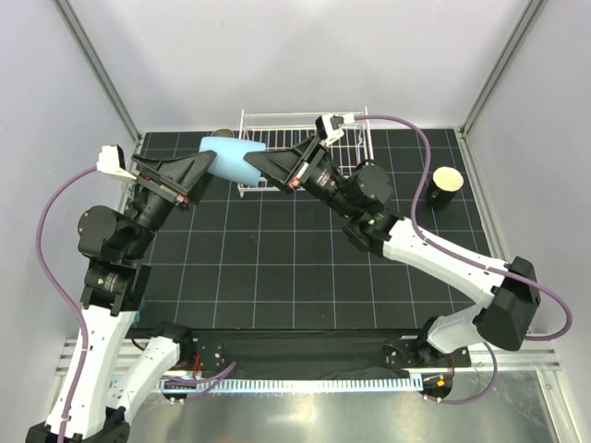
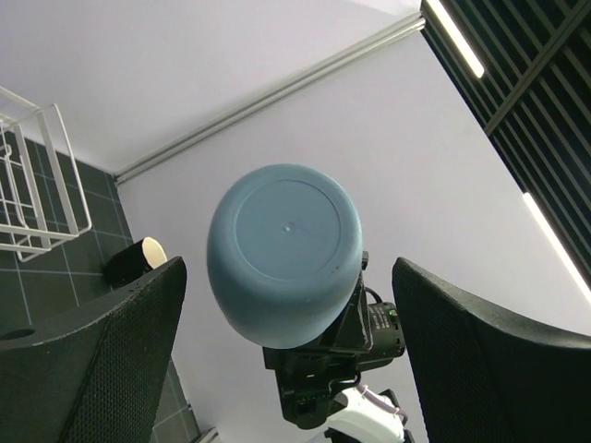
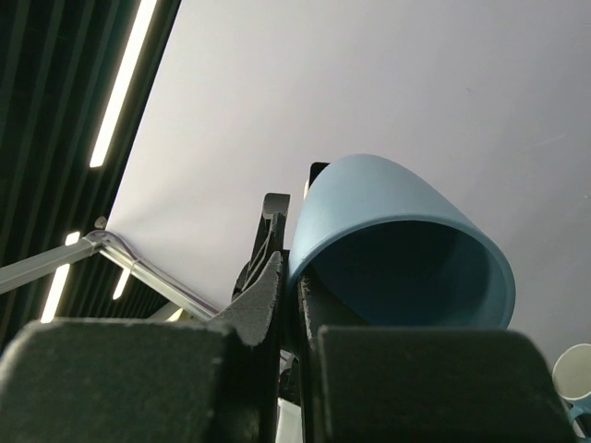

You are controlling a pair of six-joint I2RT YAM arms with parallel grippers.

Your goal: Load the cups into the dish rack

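Jaws of the left gripper (image 1: 209, 164) stand spread wide. In the left wrist view its two black fingers (image 2: 111, 360) flank the round base of the light blue tumbler (image 1: 233, 159) with a clear gap on each side, touching neither. The tumbler hangs on its side above the far left part of the black gridded mat (image 1: 277, 268), base toward the left arm and mouth toward the right arm. From above it overlaps the left front corner of the dish rack (image 1: 254, 118), and whether it is over the rack or just before it I cannot tell. The right gripper (image 1: 263, 159) is pressed together on the tumbler's rim, one finger inside the mouth and one outside, carrying it alone. The white wire rack sits at the mat's far edge, partly hidden by the right arm. Well apart to its right, a black cup with cream inside (image 1: 446, 187) stands upright on the mat.
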